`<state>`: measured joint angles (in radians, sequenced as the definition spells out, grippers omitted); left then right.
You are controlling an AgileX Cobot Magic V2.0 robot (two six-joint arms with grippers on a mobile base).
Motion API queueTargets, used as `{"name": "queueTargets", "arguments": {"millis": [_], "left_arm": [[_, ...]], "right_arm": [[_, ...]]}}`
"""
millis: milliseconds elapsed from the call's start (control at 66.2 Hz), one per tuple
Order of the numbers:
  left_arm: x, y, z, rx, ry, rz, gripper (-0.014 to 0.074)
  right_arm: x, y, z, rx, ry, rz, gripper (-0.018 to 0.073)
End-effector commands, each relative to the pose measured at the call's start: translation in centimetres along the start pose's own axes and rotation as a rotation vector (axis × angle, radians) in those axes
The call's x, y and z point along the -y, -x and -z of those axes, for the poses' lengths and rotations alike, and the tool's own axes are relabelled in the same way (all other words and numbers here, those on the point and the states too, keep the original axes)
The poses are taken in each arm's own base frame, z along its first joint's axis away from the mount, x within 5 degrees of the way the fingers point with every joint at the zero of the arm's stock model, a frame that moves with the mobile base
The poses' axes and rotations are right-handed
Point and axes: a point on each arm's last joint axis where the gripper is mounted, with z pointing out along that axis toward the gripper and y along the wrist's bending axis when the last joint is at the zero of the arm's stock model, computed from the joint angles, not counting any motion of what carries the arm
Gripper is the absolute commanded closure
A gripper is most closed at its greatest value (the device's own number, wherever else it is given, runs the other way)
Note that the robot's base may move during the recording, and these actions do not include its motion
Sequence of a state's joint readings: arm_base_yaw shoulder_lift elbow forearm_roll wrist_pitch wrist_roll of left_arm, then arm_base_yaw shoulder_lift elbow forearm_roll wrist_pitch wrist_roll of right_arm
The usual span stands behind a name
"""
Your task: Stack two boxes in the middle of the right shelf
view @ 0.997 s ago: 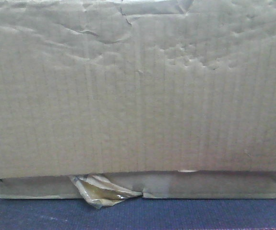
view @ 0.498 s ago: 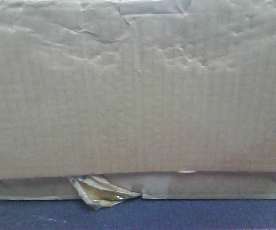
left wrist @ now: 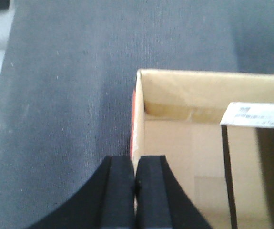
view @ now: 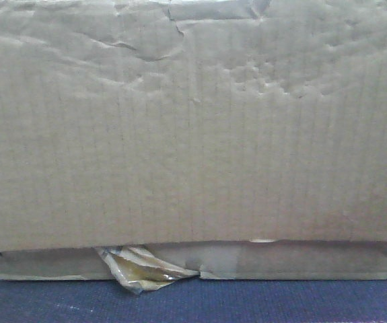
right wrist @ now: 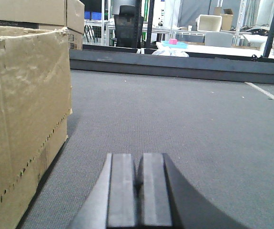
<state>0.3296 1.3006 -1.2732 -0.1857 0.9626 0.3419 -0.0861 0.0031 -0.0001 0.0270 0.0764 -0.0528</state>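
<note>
Sitting on the felt bench (view: pixel 294 303): tall box (view: pixel 193 134) above shallow box (view: pixel 301 261), bottom of frame; shelf unseen. Left jaws pressed together at a box wall (left wrist: pixel 139 119), grip uncertain; right jaws closed, empty. Risk: thin wall buckles, stack tips.

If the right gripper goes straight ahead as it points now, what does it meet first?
Probably the dark raised ledge beyond the grey surface; the cardboard box lies left of the right gripper.
</note>
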Motion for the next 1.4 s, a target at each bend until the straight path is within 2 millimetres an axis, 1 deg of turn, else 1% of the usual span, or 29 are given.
{"name": "queueTargets", "arguments": {"millis": [0, 60, 136, 181, 317, 408, 528, 589, 725, 740, 800, 876, 951, 997, 1087, 1132, 1238, 1314, 1329, 1389], "left_arm": [[-0.2, 0.1, -0.6, -0.017, -0.002, -0.003, 0.0411], [-0.2, 0.1, -1.3, -0.04, -0.01, -0.016, 0.0296], [-0.4, 0.0, -2.6, -0.079, -0.02, -0.015, 0.0218], [-0.5, -0.1, -3.3, -0.105, -0.028, -0.012, 0.0207], [-0.8, -0.3, -5.9, -0.175, -0.061, -0.017, 0.0207], [-1.0, -0.4, -7.2, -0.197, -0.067, -0.029, 0.0224], [-1.1, -0.4, -8.5, -0.212, -0.079, -0.016, 0.0283], [-1.1, -0.4, -8.8, -0.212, -0.079, -0.013, 0.0344], [-1.1, -0.4, -8.9, -0.206, -0.076, -0.013, 0.0549], [-1.1, -0.3, -8.9, -0.205, -0.075, -0.013, 0.0589], [-1.2, -0.3, -8.9, -0.202, -0.074, -0.013, 0.0703], [-1.2, -0.3, -8.8, -0.199, -0.075, -0.008, 0.0708], [-1.1, 0.2, -8.2, -0.182, -0.071, -0.01, 0.0707], [-1.3, 0.6, -7.5, -0.16, -0.059, 0.006, 0.0707], [-2.0, 1.9, -5.1, -0.088, 0.004, 0.034, 0.0707], [-2.5, 2.6, -3.7, -0.047, 0.046, 0.054, 0.0707], [-3.5, 4.7, 0.4, 0.083, 0.144, 0.135, 0.0707], [-3.6, 6.1, 3.2, 0.168, 0.181, 0.175, 0.0707], [-3.5, 6.5, 4.0, 0.192, 0.185, 0.177, 0.0707], [-3.2, 7.5, 6.2, 0.257, 0.187, 0.183, 0.0707]], "right_arm": [[0.0, 0.2, 0.0, 0.027, -0.005, -0.003, 0.0721], [0.0, 0.2, 0.0, 0.027, -0.005, -0.003, 0.0721], [0.0, 0.2, 0.0, 0.027, -0.005, -0.003, 0.0721], [0.0, 0.2, 0.0, 0.027, -0.005, -0.003, 0.0721], [0.0, 0.2, 0.0, 0.027, -0.005, -0.003, 0.0721], [0.0, 0.2, 0.0, 0.027, -0.005, -0.003, 0.0721], [0.0, 0.2, 0.0, 0.027, -0.005, -0.003, 0.0721], [0.0, 0.2, 0.0, 0.027, -0.005, -0.003, 0.0721], [0.0, 0.2, 0.0, 0.027, -0.005, -0.003, 0.0721], [0.0, 0.2, 0.0, 0.027, -0.005, -0.003, 0.0721], [0.0, 0.2, 0.0, 0.027, -0.005, -0.003, 0.0721], [0.0, 0.2, 0.0, 0.027, -0.005, -0.003, 0.0721], [0.0, 0.2, 0.0, 0.027, -0.005, -0.003, 0.0721], [0.0, 0.2, 0.0, 0.027, -0.005, -0.003, 0.0721], [0.0, 0.2, 0.0, 0.027, -0.005, -0.003, 0.0721], [0.0, 0.2, 0.0, 0.027, -0.005, -0.003, 0.0721], [0.0, 0.2, 0.0, 0.027, -0.005, -0.003, 0.0721], [0.0, 0.2, 0.0, 0.027, -0.005, -0.003, 0.0721], [0.0, 0.2, 0.0, 0.027, -0.005, -0.003, 0.0721], [0.0, 0.2, 0.0, 0.027, -0.005, -0.003, 0.0721]]}}
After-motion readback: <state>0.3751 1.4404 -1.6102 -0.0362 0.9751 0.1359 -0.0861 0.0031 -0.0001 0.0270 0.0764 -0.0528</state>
